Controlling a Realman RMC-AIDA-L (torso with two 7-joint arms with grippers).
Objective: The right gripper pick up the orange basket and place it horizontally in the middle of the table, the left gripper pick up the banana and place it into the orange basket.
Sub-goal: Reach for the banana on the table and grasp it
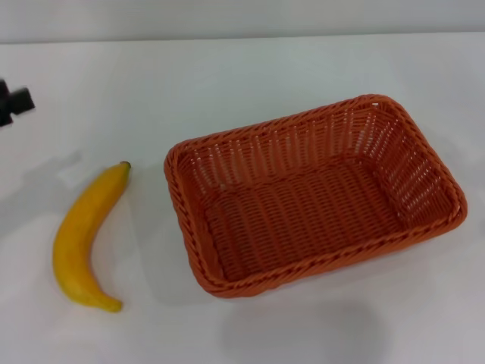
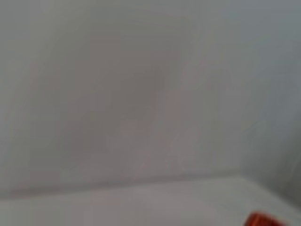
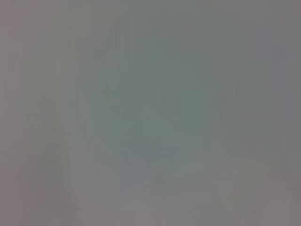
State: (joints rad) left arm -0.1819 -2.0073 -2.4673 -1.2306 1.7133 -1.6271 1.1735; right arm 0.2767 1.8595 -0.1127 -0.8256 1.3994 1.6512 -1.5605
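Note:
The orange basket (image 1: 314,193) lies on the white table (image 1: 227,76), slightly right of the middle, its long side nearly horizontal and tilted a little; it holds nothing. The yellow banana (image 1: 85,236) lies on the table to the basket's left, dark tip pointing away from me. Only a black bit of the left gripper (image 1: 14,102) shows at the head view's left edge, well behind the banana. The right gripper is out of view. A sliver of the orange basket (image 2: 263,220) shows in the left wrist view. The right wrist view shows only a blank grey surface.
The table's far edge (image 1: 242,38) runs along the top of the head view, with a pale wall behind it. Bare tabletop lies in front of the basket and banana.

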